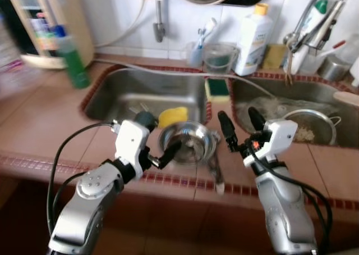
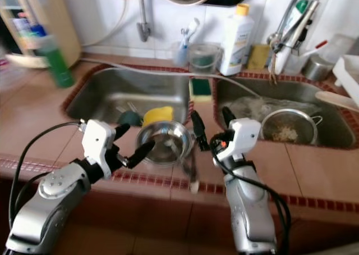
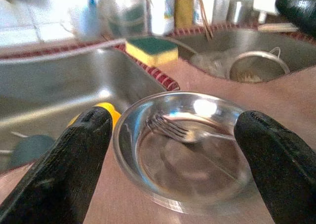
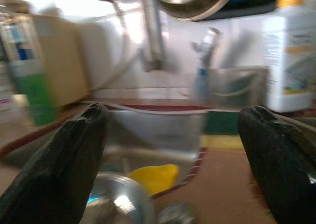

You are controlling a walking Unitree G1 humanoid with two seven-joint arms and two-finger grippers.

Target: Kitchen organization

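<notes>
Shiny round steel bowl [image 3: 185, 152], fork [image 3: 180, 130] inside; left hand [image 1: 159, 141] spread, perhaps touching.

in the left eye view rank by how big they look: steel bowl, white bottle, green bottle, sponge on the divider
1. steel bowl
2. white bottle
3. green bottle, close to the white one and blurred, so that order is unsure
4. sponge

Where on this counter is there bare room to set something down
Bare counter lies left of the left sink, in front of the green bottle, and along the front edge right of the right gripper. Crowded: the back ledge by the white bottle, and around the steel bowl at the left gripper.
</notes>
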